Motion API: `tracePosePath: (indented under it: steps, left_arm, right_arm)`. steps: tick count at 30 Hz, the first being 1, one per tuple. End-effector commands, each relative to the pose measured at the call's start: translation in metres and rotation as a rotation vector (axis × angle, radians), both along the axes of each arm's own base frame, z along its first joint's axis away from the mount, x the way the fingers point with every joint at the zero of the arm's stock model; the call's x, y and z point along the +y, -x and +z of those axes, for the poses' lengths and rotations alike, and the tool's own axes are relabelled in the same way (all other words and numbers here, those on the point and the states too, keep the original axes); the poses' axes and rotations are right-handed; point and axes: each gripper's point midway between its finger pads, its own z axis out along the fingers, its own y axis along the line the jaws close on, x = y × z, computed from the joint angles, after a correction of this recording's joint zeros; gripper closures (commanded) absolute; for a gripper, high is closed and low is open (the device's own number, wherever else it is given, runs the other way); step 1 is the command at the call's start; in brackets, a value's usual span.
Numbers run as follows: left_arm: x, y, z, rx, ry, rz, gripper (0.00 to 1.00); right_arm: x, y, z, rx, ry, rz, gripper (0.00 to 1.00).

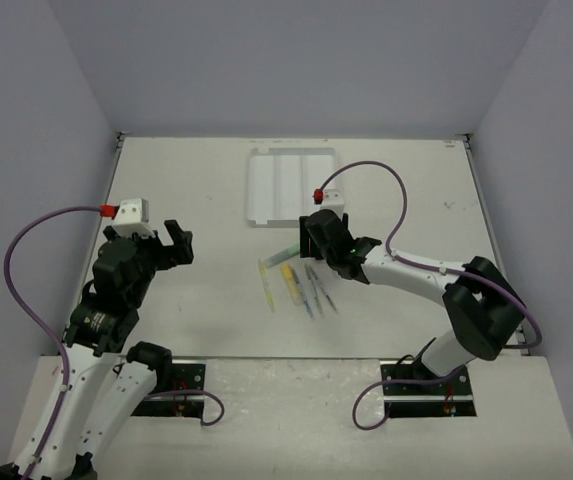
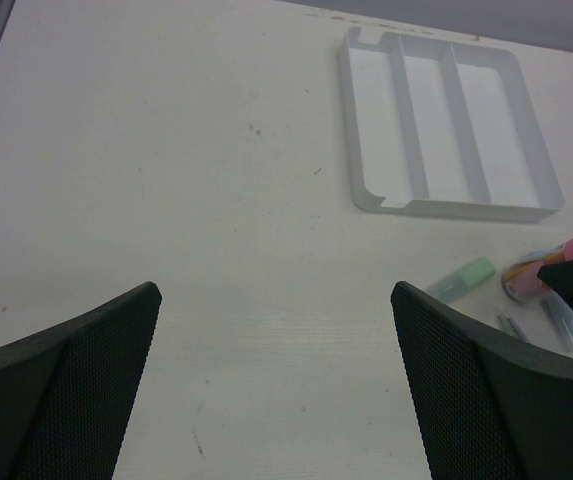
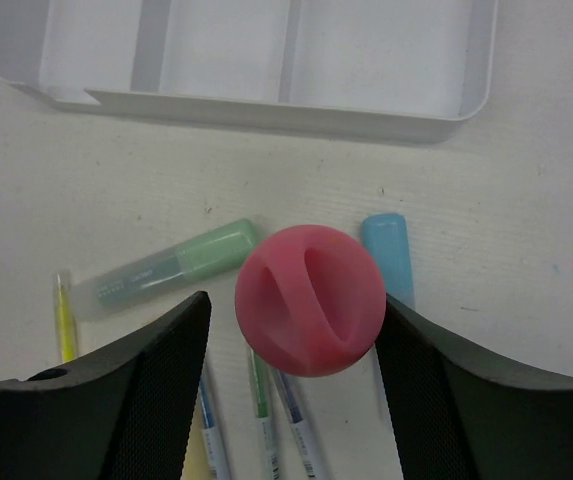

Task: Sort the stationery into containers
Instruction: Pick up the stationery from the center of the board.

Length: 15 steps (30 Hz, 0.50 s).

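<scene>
White tabletop point(image 1: 196, 180) fills the scene, with pale grey walls behind it. Nearest the bases, the left gripper point(image 2: 276, 300) hovers over bare table on the left side, its jaws spread wide with nothing between them.

Further in, near the middle, the loose stationery lies in a small cluster. A yellow marker point(image 1: 291, 283) and thin dark grey pens point(image 1: 316, 290) lie side by side, and a thin pale yellow pen point(image 3: 63, 320) sits at the left of the group. The right gripper point(image 3: 296, 305) hangs over this cluster, closing around the pink glue stick point(image 3: 311, 300), which is seen end-on above the pens. A mint green marker point(image 3: 181, 265) and a light blue marker point(image 3: 386, 250) lie just beyond it.

Farthest off is the clear tray point(image 3: 246, 105), whose three long compartments hold nothing.
</scene>
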Motion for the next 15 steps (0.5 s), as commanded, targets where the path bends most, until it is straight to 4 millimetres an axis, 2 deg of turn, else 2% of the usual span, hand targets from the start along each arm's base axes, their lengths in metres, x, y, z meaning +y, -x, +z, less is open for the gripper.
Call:
tracePosePath:
  steps: [1, 3, 6, 7, 10, 12, 15]
  left_arm:
    - [-0.007, -0.005, 0.005, -0.02, 0.005, -0.033, 0.0]
    - [-0.008, -0.005, 0.004, -0.018, 0.005, -0.036, 0.0]
    - [-0.009, -0.004, 0.005, -0.021, 0.007, -0.039, 0.0]
    - [-0.009, -0.004, 0.006, -0.024, 0.007, -0.039, 0.0]
    - [-0.008, -0.004, 0.006, -0.025, 0.007, -0.039, 0.0]
    - [-0.008, -0.004, 0.006, -0.025, 0.008, -0.038, 0.0]
    - [-0.009, -0.004, 0.005, -0.024, 0.008, -0.042, 0.0]
  right_arm:
    - [0.001, -0.03, 0.029, -0.116, -0.012, -0.095, 0.35]
    - [0.002, -0.032, 0.025, -0.119, 0.001, -0.096, 0.38]
    - [0.003, -0.039, 0.021, -0.117, 0.03, -0.095, 0.48]
    - [0.004, -0.039, 0.017, -0.106, 0.035, -0.091, 0.54]
    - [0.005, -0.038, 0.013, -0.101, 0.032, -0.089, 0.62]
    - [0.005, -0.039, 0.014, -0.105, 0.034, -0.087, 0.68]
    - [0.004, -0.042, 0.027, -0.131, 0.044, -0.08, 0.79]
